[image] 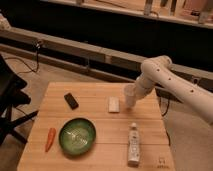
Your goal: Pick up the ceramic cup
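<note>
The gripper (131, 98) sits at the ceramic cup (129, 95), near the table's (100, 150) right rear, beside the white block (114, 104). A weak hold could let the cup slip and fall.

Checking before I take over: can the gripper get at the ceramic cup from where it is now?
Probably yes. The gripper is already at the ceramic cup near the table's right rear edge; the white block lies just beside it, apart, not blocking.
</note>
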You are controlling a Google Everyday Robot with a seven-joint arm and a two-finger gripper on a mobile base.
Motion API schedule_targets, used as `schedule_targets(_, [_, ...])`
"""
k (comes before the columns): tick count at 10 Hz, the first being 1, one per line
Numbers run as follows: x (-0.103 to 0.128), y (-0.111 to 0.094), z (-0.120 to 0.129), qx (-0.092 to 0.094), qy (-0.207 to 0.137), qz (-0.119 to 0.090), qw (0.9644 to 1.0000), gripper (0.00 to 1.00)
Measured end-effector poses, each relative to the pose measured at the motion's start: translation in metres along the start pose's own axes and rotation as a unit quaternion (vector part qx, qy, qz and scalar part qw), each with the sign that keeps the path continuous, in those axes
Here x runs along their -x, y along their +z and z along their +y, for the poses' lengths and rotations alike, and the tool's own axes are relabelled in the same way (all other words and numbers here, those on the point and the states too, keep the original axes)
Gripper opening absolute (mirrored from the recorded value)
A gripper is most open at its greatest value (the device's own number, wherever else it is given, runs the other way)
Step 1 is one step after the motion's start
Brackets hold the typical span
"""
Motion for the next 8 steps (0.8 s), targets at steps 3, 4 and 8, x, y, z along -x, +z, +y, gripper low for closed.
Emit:
schedule_targets(3, [0.003, -0.008, -0.003, 0.003, -0.008, -0.002, 1.0, 0.01])
schedule_targets(4, [0.004, -0.014, -0.004, 0.004, -0.01, -0.001, 0.9999, 0.01])
schedule_targets(8, [0.005, -0.02, -0.009, 0.004, -0.016, 0.0, 0.9999, 0.01])
